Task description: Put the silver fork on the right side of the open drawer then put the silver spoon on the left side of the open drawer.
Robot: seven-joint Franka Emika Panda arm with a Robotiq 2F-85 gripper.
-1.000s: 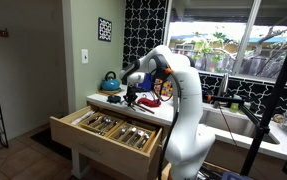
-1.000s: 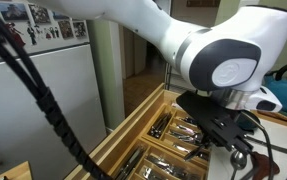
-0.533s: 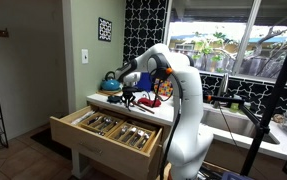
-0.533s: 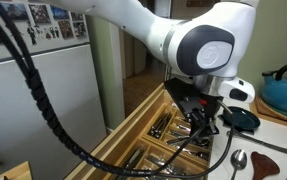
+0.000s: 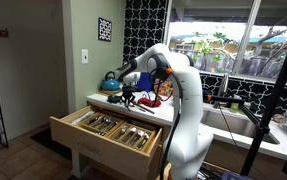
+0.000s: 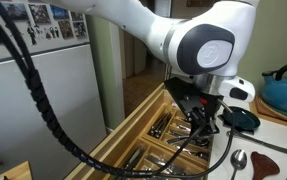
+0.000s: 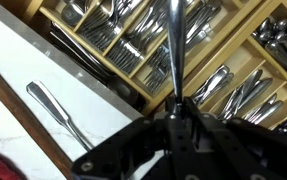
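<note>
The open drawer [image 5: 93,147] juts from under the counter [image 7: 43,80], with cutlery [image 7: 123,50] filling its compartments. Above its middle, the gripper [image 7: 173,108] is clamped on a silver utensil [image 7: 173,45] that reaches out over the drawer. A spoon [image 6: 238,158] lies on the counter nearby.

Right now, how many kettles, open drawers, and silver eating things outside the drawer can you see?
Teal kettle: 1
Open drawer: 1
Silver utensil held in the gripper: 1
Silver spoon lying on the counter: 1
Total: 4
</note>
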